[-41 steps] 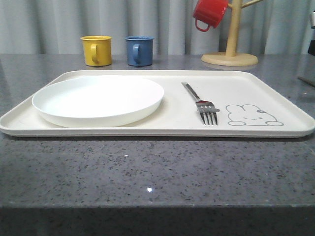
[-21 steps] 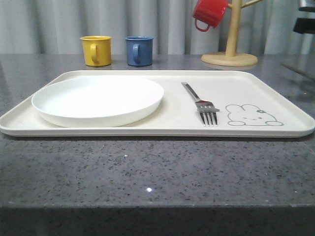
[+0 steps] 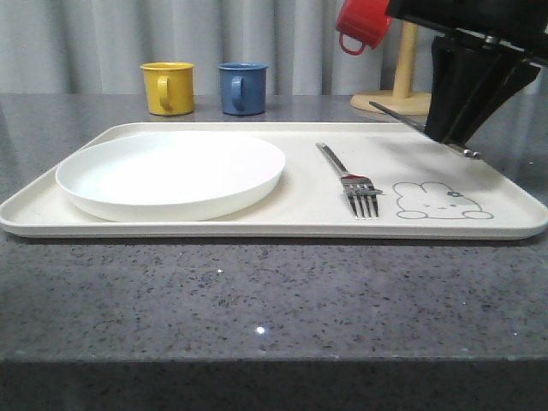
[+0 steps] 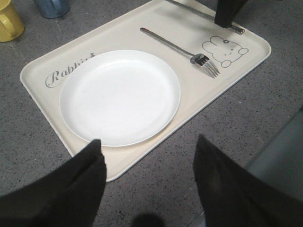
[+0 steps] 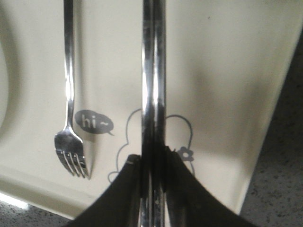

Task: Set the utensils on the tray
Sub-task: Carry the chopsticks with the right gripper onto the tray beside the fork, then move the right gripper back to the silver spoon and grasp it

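Observation:
The cream tray point(image 3: 300, 201) lies across the table with a silver fork point(image 3: 351, 175) on it, tines toward me, beside the rabbit drawing. My right gripper point(image 3: 451, 135) hangs just above the tray's right part, shut on a pair of flat silver chopsticks point(image 3: 398, 116) that slope down toward the tray. From the right wrist, the chopsticks point(image 5: 154, 94) run between the shut fingers of the gripper point(image 5: 152, 158), over the rabbit drawing, with the fork point(image 5: 70, 94) beside them on the tray point(image 5: 227, 71). My left gripper point(image 4: 149, 142) is open and empty over the bare table in front of the tray's point(image 4: 42, 61) near left corner.
A white round plate point(image 3: 171, 171) takes up the tray's left half. Behind the tray stand a yellow mug point(image 3: 167, 87) and a blue mug point(image 3: 242, 88). A red mug point(image 3: 364, 21) hangs on a wooden mug tree point(image 3: 400, 94) at the back right.
My right arm has come in from the right edge, carrying the chopsticks over the tray's right part. The fork and the plate have not moved.

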Controlling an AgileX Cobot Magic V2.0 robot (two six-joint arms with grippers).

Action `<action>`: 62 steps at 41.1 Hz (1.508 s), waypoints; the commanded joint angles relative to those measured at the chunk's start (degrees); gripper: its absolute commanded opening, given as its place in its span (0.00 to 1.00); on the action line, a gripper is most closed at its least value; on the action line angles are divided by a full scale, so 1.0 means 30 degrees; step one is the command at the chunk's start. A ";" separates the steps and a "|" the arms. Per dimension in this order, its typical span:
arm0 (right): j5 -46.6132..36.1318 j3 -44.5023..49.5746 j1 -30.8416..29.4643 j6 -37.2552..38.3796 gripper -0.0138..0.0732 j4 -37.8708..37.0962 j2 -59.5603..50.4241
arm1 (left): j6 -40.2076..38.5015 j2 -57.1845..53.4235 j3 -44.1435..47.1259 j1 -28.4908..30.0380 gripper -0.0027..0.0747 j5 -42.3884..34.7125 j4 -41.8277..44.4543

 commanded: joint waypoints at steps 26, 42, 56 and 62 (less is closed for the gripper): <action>-0.2093 0.1041 0.0675 0.0720 0.48 0.0987 -0.0472 | -0.0172 -0.0054 -0.0493 -0.0136 0.55 -0.1615 -0.0072; -0.1480 0.0686 -0.0070 -0.1502 0.48 -0.4540 -0.3746 | -0.0172 -0.0054 -0.0493 -0.0136 0.55 -0.1615 -0.0072; -0.2117 0.0686 -0.5048 -0.2581 0.47 -0.5371 -0.3133 | -0.0172 -0.0054 -0.0493 -0.0136 0.55 -0.1615 -0.0072; -0.2441 0.0649 -0.6199 -0.3432 0.47 -0.5446 -0.2276 | -0.0172 -0.0054 -0.0493 -0.0136 0.55 -0.1615 -0.0072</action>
